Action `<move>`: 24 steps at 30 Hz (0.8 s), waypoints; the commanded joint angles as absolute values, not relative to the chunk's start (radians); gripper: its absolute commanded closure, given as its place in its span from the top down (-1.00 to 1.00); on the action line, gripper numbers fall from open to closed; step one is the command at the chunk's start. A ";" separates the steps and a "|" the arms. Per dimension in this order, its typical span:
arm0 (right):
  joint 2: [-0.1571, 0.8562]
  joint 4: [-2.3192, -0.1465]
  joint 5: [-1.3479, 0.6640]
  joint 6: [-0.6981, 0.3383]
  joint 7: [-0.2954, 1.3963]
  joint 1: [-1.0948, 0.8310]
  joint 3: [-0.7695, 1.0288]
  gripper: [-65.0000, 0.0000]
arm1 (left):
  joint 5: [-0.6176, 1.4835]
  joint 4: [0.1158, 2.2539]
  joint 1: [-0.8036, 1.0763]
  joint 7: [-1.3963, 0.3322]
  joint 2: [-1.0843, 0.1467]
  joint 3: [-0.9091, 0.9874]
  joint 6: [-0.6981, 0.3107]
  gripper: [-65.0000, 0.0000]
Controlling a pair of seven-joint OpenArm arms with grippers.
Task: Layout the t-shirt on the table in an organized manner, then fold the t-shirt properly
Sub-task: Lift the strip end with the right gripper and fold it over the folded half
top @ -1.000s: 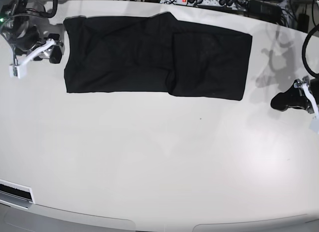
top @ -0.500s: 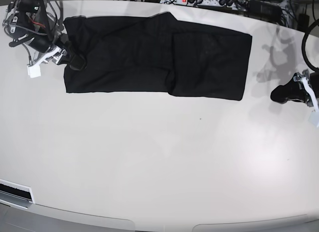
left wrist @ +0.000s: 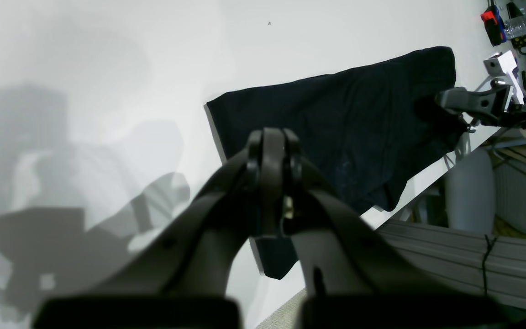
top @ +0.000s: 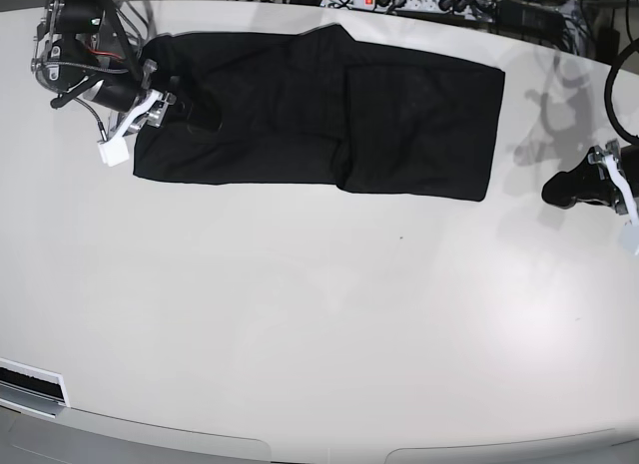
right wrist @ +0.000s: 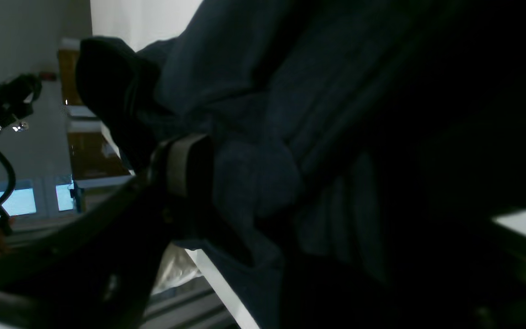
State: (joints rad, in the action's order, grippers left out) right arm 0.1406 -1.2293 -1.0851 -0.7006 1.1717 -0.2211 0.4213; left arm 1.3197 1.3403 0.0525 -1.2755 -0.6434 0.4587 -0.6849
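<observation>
On table [top: 319,314] — right gripper [top: 190,113] closing on t-shirt [top: 329,115]; left gripper [top: 559,193] closed, apart

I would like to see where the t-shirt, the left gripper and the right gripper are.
t-shirt [top: 399,115], base view, flat middle of the fabric.
left gripper [top: 559,193], base view, dark tips.
right gripper [top: 190,110], base view, tips over the shirt.

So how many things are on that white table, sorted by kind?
Plain black soft fabric t-shirt: 1
Robot arms with fingers, right on the shirt, left beside it: 2
Large glossy white table: 1
Total: 4
</observation>
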 commanded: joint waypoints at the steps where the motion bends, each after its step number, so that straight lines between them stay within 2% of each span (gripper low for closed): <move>1: 0.150 -1.240 -1.040 -0.698 1.196 -0.215 0.422 -0.01 | 1.343 1.354 0.039 -1.256 -0.667 0.467 -0.684 -1.00; 2: 0.152 -1.249 -1.030 -0.698 1.212 -0.211 0.422 -0.19 | 1.343 1.354 0.039 -1.257 -0.667 0.467 -0.685 -1.00; 5: 0.156 -1.319 -1.032 -0.698 1.266 -0.211 0.423 -0.93 | 1.343 1.354 0.038 -1.256 -0.667 0.467 -0.684 -1.00; 6: 0.159 -1.358 -1.032 -0.698 1.293 -0.211 0.424 -1.00 | 1.343 1.354 0.038 -1.256 -0.667 0.467 -0.684 -1.00; 10: 0.197 -1.557 -1.000 -0.698 1.328 -0.219 0.428 -1.00 | 1.343 1.354 0.039 -1.256 -0.667 0.467 -0.685 -1.00; 15: 0.239 -1.774 -0.782 -0.698 1.311 -0.219 0.449 -1.00 | 1.343 1.354 0.039 -1.257 -0.667 0.467 -0.685 -1.00; 19: 0.239 -1.906 -0.664 -0.619 1.279 -0.225 0.467 -1.00 | 1.343 1.354 0.038 -1.256 -0.667 0.467 -0.685 -1.00; 24: 0.191 -2.075 -0.680 -0.562 1.279 -0.255 0.466 -1.00 | 1.343 1.354 0.039 -1.253 -0.667 0.467 -0.685 -1.00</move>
State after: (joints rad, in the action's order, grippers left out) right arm 0.1837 -2.0575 -0.6586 -0.5636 1.2953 -0.2565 0.4622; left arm 1.3197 1.3403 0.0521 -1.2747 -0.6430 0.4587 -0.6853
